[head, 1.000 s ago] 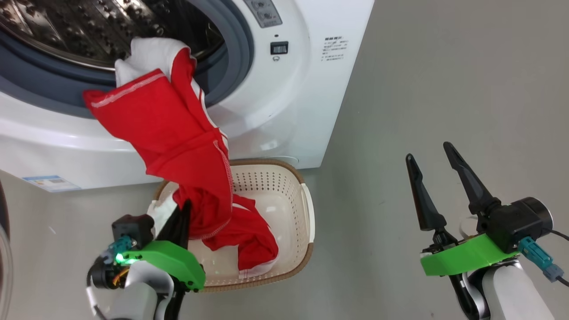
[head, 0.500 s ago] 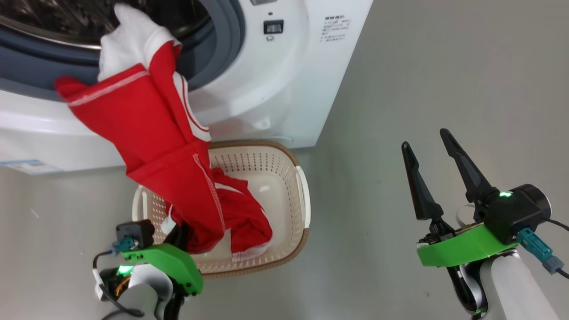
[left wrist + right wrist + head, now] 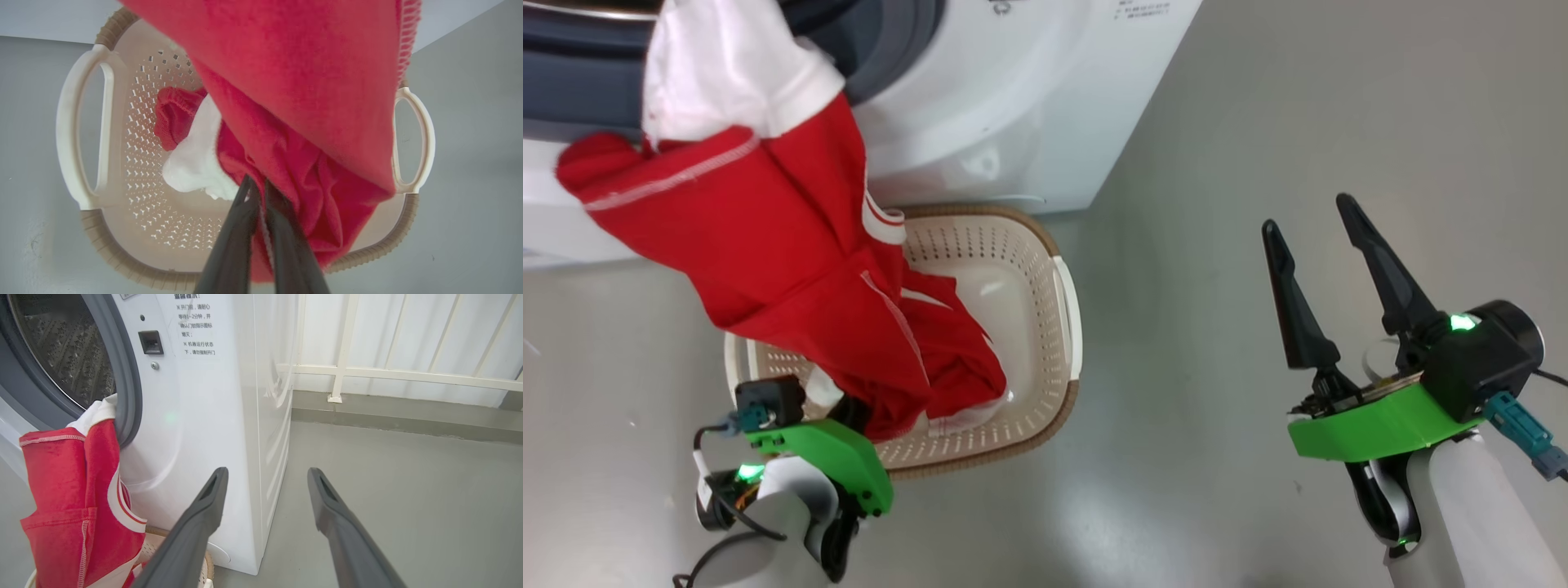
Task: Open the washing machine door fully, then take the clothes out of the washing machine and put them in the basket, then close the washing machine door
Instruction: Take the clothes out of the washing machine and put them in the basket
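A small rectangular cream plastic basket point(image 3: 1029, 441) with perforated sides, a brown woven-look rim and white side handles stands on the grey floor point(image 3: 1217, 122), just in front of the big white front-loading washing machine point(image 3: 1013, 106). The clothes point(image 3: 768, 237), soft bright red fabric with white panels and white stitching, stretch in one long drape from the machine's opening down into the basket. The white upper end lies over the grey rubber ring point(image 3: 126, 388) of the opening, with the perforated steel drum point(image 3: 65, 347) showing behind it. The lower end is bunched inside the basket.

In the left wrist view the basket point(image 3: 122, 261) holds a rolled red fold and a wad of plain white cloth against its perforated bottom, beneath the hanging red cloth point(image 3: 310, 81). The left pincer point(image 3: 256, 185) is over the basket's near end, its two dark fingers closed tight on the red fabric.

The right pincer point(image 3: 1305, 214) hangs above bare floor, well apart from the basket, its fingers spread wide and holding nothing. In its own wrist view the pincer point(image 3: 267, 470) points toward the machine's front corner point(image 3: 212, 416), with the red garment point(image 3: 57, 490) hanging at the left.
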{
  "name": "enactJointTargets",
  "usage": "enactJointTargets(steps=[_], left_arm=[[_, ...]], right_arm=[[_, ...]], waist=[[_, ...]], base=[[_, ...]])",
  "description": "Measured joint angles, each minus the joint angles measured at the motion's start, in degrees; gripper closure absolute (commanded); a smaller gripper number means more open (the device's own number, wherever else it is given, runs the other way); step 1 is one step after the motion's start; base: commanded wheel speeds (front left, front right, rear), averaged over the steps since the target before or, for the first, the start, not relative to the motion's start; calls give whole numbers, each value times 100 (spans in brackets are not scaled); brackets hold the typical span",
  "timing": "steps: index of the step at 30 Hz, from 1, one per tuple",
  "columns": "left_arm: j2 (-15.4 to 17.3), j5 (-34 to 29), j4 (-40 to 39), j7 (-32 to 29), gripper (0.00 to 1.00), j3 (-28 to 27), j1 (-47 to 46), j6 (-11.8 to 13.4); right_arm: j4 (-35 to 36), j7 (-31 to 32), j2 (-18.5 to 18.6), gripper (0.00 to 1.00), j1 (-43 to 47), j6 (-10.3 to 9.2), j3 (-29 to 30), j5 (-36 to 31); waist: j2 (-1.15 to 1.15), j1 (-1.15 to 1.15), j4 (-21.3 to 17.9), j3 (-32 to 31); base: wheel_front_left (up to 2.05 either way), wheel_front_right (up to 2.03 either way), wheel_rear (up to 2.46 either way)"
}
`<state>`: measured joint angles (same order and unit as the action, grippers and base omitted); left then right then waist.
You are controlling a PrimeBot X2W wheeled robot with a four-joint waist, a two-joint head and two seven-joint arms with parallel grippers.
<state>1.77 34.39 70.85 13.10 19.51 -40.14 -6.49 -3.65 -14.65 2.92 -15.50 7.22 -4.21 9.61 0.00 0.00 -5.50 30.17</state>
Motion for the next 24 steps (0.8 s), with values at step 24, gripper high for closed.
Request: enactJointTargets(steps=[24], left_arm=[[10, 264, 303, -113, 100, 133, -265, 238]], right_arm=[[64, 0, 1, 0, -265, 0, -12, 84]], waist=[[0, 0, -232, 629]], base=[[0, 0, 0]])
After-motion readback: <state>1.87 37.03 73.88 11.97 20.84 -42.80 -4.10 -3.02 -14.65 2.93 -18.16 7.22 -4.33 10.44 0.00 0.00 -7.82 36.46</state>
